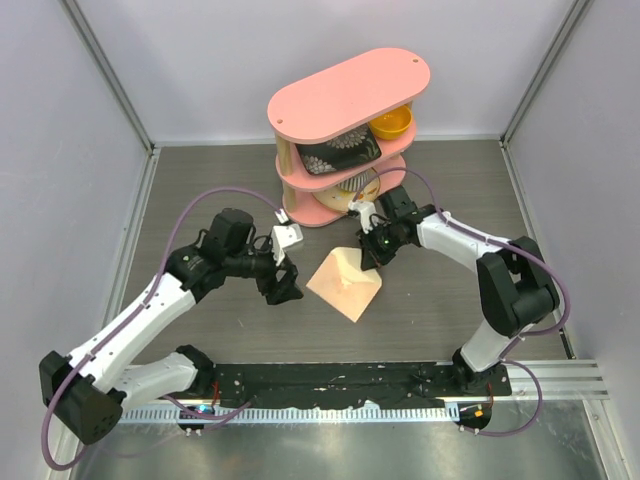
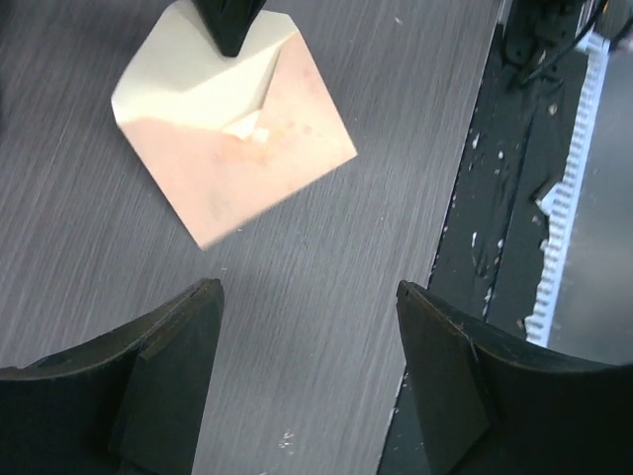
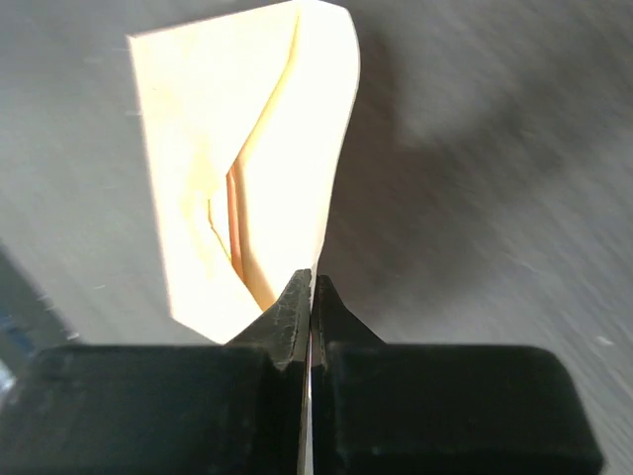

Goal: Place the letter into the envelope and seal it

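The peach-tan envelope [image 1: 345, 285] lies on the grey table between the arms; it also shows in the left wrist view [image 2: 247, 168]. Its far corner is lifted off the table. My right gripper [image 1: 368, 262] is shut on the thin edge of the raised pale flap [image 3: 247, 129], as the right wrist view [image 3: 311, 282] shows. A pale cream surface [image 2: 188, 74] shows at the envelope's mouth; I cannot tell whether it is the letter or the flap's inner side. My left gripper [image 1: 285, 285] is open and empty just left of the envelope, over bare table [image 2: 309, 327].
A pink three-tier shelf [image 1: 345, 90] stands at the back centre, holding a yellow bowl [image 1: 392, 123] and a dark patterned dish [image 1: 335, 155]. A black base rail [image 1: 340, 385] runs along the near edge. Grey walls close in on both sides.
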`<state>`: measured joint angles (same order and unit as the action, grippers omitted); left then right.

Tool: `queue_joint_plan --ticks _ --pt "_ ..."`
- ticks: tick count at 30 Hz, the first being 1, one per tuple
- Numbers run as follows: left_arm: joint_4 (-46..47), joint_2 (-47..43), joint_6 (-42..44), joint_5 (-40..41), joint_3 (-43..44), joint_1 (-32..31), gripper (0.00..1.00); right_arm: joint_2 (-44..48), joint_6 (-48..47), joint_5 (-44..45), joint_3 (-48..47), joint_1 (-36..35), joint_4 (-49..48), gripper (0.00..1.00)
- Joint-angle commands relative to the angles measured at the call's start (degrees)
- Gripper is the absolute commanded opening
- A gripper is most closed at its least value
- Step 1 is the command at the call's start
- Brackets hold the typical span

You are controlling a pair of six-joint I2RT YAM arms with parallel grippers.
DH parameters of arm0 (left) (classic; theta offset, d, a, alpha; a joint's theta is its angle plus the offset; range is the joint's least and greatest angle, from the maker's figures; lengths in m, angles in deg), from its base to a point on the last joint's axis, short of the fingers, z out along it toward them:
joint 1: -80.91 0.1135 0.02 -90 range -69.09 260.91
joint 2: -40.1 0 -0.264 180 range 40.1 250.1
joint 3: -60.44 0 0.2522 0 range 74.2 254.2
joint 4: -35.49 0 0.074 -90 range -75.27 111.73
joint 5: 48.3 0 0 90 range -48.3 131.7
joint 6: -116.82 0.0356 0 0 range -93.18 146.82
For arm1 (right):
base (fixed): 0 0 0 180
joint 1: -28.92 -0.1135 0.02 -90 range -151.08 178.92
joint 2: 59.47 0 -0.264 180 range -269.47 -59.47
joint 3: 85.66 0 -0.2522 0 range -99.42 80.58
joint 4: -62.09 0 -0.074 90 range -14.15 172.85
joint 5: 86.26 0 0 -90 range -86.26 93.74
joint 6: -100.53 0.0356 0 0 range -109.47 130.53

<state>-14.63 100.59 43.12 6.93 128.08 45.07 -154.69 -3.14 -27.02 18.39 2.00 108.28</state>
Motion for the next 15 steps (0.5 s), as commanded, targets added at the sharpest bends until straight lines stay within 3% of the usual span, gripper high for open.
queue_joint_plan --ticks 1,4,8,15 --pt "5.6 -2.8 -12.3 -1.5 -1.9 2.3 0.75 4.1 1.8 15.1 5.7 1.4 -10.9 0.01" --pt "7.6 -3.4 -13.9 0.4 -3.4 2.9 0.75 7.0 1.5 23.8 10.5 1.3 -16.6 0.01" --pt "9.0 -2.7 -14.6 1.2 -3.9 3.1 0.75 8.4 0.0 25.3 12.5 1.2 -17.4 0.03" --pt "8.8 0.1 -15.9 1.1 -2.3 3.4 0.77 10.0 2.8 20.2 9.4 1.2 -11.3 0.41"
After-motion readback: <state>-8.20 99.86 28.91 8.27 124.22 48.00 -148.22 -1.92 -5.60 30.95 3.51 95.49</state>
